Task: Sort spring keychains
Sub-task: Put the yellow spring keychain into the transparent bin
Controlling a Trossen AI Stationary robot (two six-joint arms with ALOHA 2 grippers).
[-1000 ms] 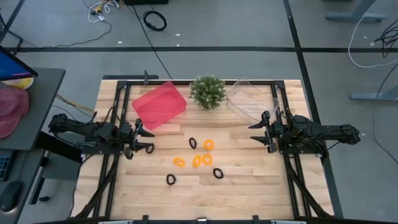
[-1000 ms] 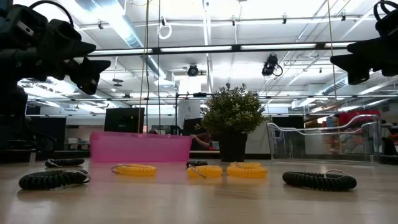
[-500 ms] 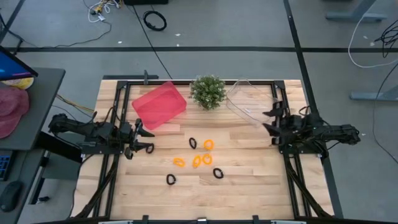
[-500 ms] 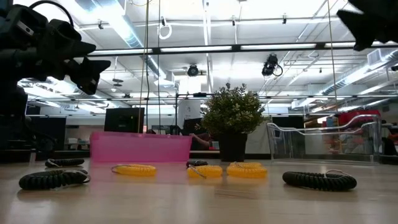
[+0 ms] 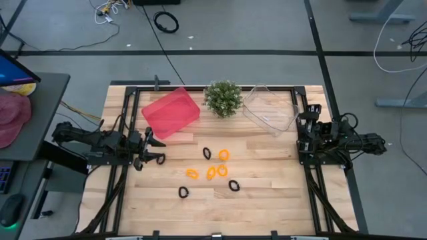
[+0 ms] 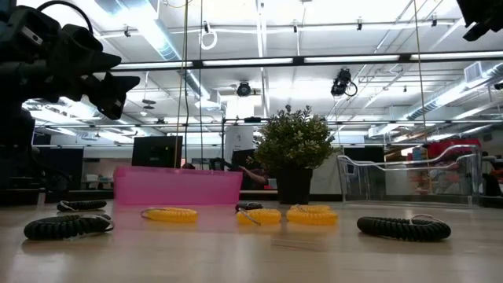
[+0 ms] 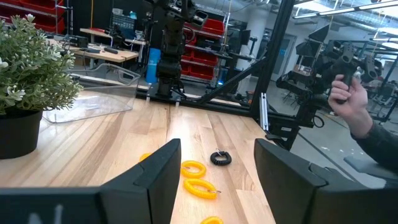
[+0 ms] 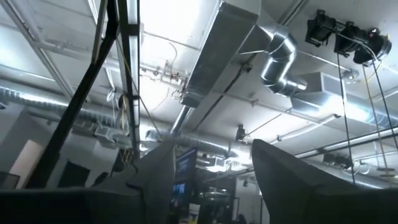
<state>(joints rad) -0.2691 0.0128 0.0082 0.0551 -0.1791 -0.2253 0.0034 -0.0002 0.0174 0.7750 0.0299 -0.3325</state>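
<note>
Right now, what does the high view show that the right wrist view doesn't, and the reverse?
High view only: the wooden table, the orange spring keychains and black spring keychains loose at its middle, the pink bin, potted plant, clear bin, and the left gripper waiting open at the table's left side.

Right wrist view only: ceiling ductwork and overhead lights; that camera points upward, away from the table.

Both: the right gripper, open, raised at the table's right edge; none of the table's things.
</note>
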